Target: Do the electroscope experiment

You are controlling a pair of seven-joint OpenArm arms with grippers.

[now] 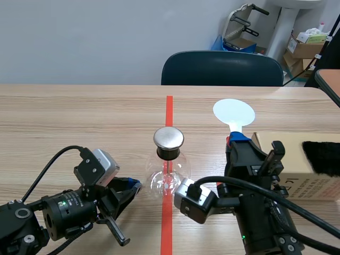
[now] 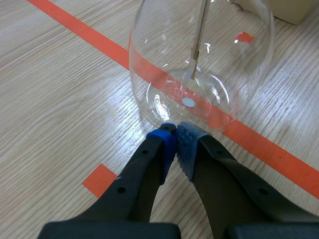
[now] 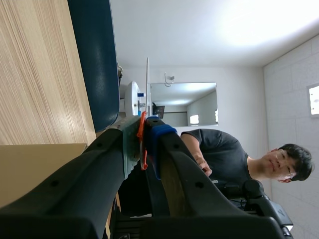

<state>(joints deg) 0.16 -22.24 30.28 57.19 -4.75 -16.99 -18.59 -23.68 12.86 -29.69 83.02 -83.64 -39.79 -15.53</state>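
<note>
Glass electroscope point(image 1: 169, 171) stands mid-bench point(image 1: 74, 117) on the orange tape line point(image 1: 169, 106); left gripper point(image 1: 133, 185) is clenched on nothing, pads right at the flask's base; right gripper point(image 1: 236, 139), near it, is grasping a white paddle point(image 1: 234, 112) held flat.

The clear round glass flask point(image 2: 199, 74) loses its neck and cap past the left wrist view's edge. The white round paddle point(image 1: 234, 112) has its handle buried in the right pincer point(image 1: 237, 139). The scene's right edge cuts off the tan cardboard box point(image 1: 319, 186) and the black furry patch point(image 1: 321, 158) on it.
</note>
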